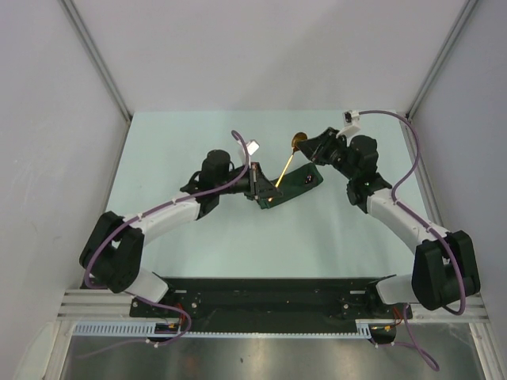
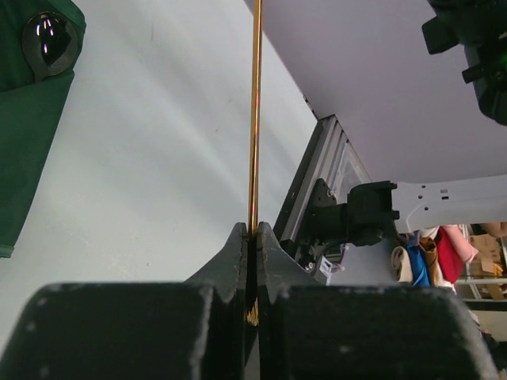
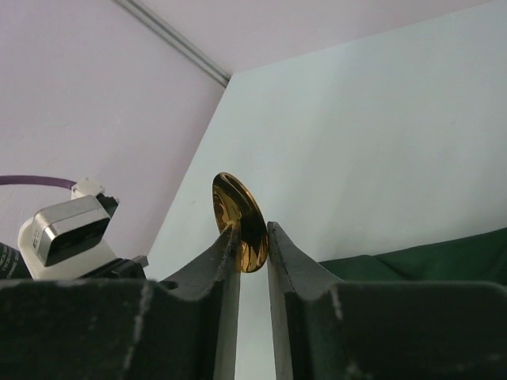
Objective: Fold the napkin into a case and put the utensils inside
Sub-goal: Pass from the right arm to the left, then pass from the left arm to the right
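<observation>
Top external view: the gold spoon (image 1: 286, 167) hangs in the air between the two arms, over the folded napkin (image 1: 303, 181), a long, thin, dark green strip lying near the middle of the worktop (image 1: 238, 237). The left pincer (image 1: 268, 193) is squeezed tight on the near end of the thin handle. The right pincer (image 1: 303, 143) is at the far end, its jaws a little apart, one on each side of the round bowl. I cannot tell if they press on it. The black spoon (image 2: 49, 43) shows its shiny bowl on the green cloth.

I think the spoon is being passed to the right arm. To do this well, the right pincer should close firmly on the bowl before the left one lets go. The left one should hold firm until then, since the long handle could swing or slip. Then the right one can slide the spoon in beside the black one.
</observation>
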